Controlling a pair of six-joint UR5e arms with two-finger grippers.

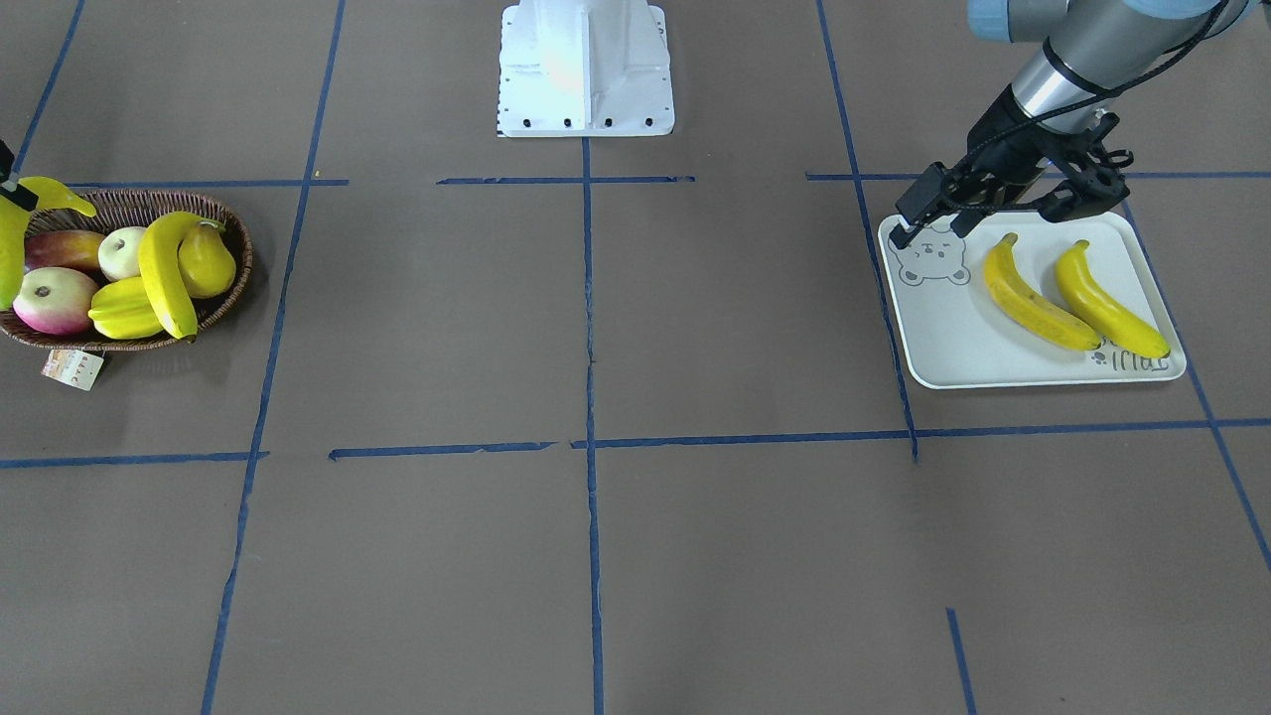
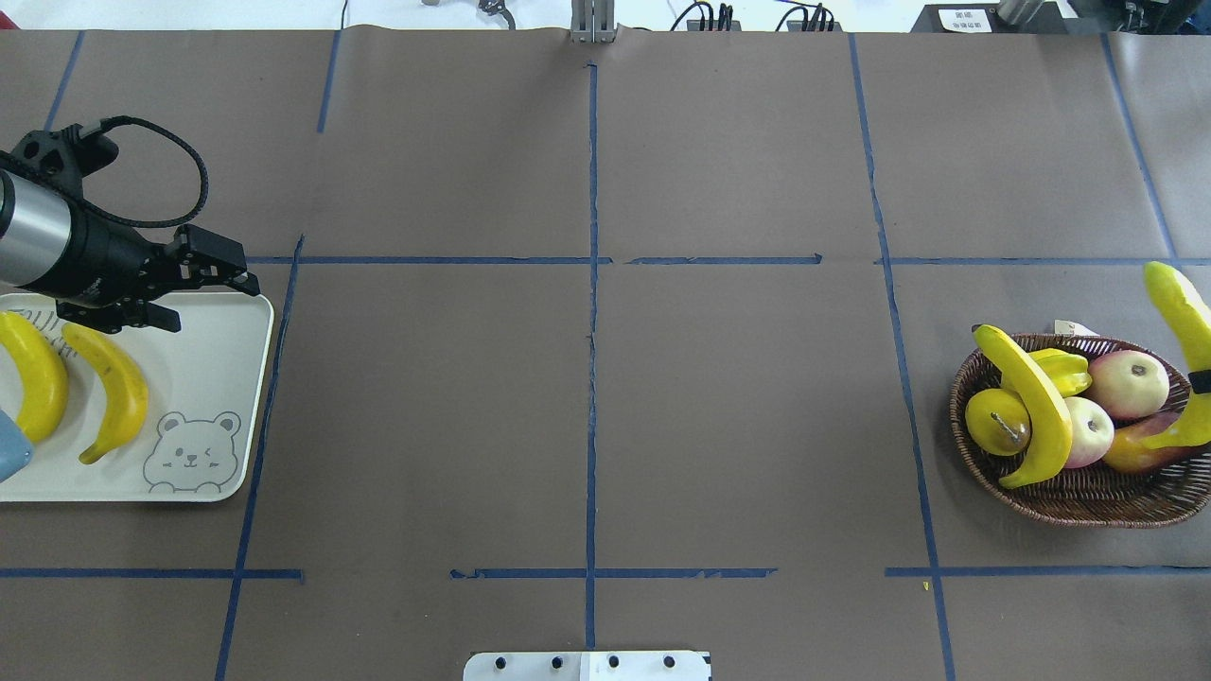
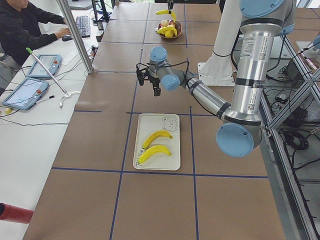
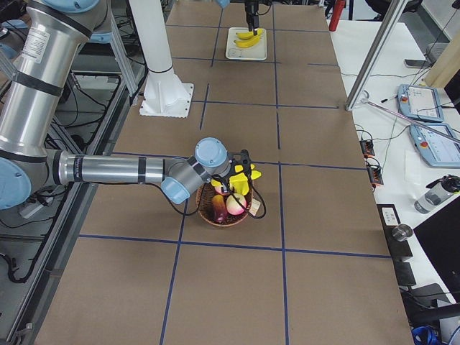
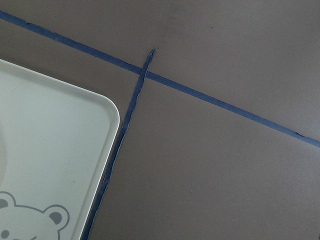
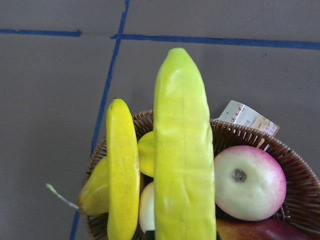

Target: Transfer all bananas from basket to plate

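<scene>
Over the basket at the table's right edge, my right gripper seems clamped on 1 banana, held above the fruit. Another banana lies inside. 2 bananas rest on the plate at the left edge, where my left gripper hangs spread and empty. Next I judge: carry mine leftward without slipping.

I see bare table between basket and plate. Two bananas fill the plate's half away from the bear; the left gripper, jaws parted, overhangs its rim. The lifted banana overhangs the basket, crowded with fruit.
</scene>
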